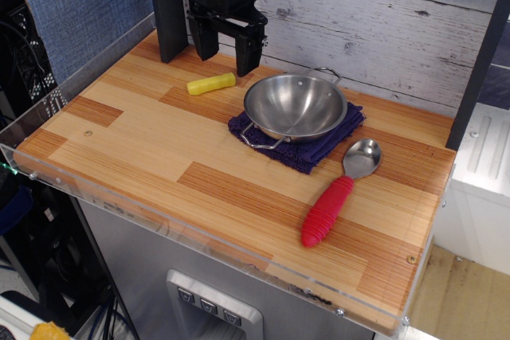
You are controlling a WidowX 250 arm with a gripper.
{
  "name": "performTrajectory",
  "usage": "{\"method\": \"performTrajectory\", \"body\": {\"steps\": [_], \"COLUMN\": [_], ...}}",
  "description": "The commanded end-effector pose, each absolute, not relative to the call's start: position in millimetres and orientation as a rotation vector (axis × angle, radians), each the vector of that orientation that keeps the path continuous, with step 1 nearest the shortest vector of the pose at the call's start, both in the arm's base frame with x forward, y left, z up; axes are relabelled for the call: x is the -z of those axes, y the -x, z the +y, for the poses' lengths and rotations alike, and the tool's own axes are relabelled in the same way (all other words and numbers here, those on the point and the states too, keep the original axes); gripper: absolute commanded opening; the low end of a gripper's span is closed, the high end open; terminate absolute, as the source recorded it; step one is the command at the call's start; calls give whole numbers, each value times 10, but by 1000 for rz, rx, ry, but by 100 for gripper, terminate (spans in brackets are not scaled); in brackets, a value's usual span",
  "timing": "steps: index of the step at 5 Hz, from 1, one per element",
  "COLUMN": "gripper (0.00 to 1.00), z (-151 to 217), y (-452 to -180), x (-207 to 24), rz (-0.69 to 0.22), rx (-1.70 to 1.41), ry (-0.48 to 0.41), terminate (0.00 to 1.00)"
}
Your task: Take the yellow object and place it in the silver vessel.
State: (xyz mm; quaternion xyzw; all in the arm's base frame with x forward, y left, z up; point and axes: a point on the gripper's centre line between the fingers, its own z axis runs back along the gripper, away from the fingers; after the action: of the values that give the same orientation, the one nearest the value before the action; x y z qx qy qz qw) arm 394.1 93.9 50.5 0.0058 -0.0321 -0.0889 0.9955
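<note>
Nearest lies a spoon (335,195) with a ribbed red handle, well in front of the fingers. Behind it the silver vessel (296,107) sits on a dark blue cloth (319,145), just right of and below the fingers. The yellow object (211,84), a stubby bright bar with rounded ends, lies on the wooden table (143,141), long axis left-right, right end angled slightly back, just below the left finger. The gripper (225,47) hangs spread apart, empty.
</note>
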Motion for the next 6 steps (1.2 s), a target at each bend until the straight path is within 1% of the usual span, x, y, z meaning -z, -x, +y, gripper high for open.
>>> {"method": "performTrajectory", "body": {"steps": [1, 2, 4, 5, 6], "gripper": [100, 100, 100, 100, 100], "z": [875, 869, 988, 1004, 1037], "y": [-4069, -4073, -4072, -4014, -3930], "x": [-412, -237, -224, -173, -197], "rz": [-91, -49, -44, -24, -5], "rx": [201, 213, 201, 196, 193], "ry": [16, 29, 22, 37, 46], "terminate": [0, 0, 0, 0, 0]}}
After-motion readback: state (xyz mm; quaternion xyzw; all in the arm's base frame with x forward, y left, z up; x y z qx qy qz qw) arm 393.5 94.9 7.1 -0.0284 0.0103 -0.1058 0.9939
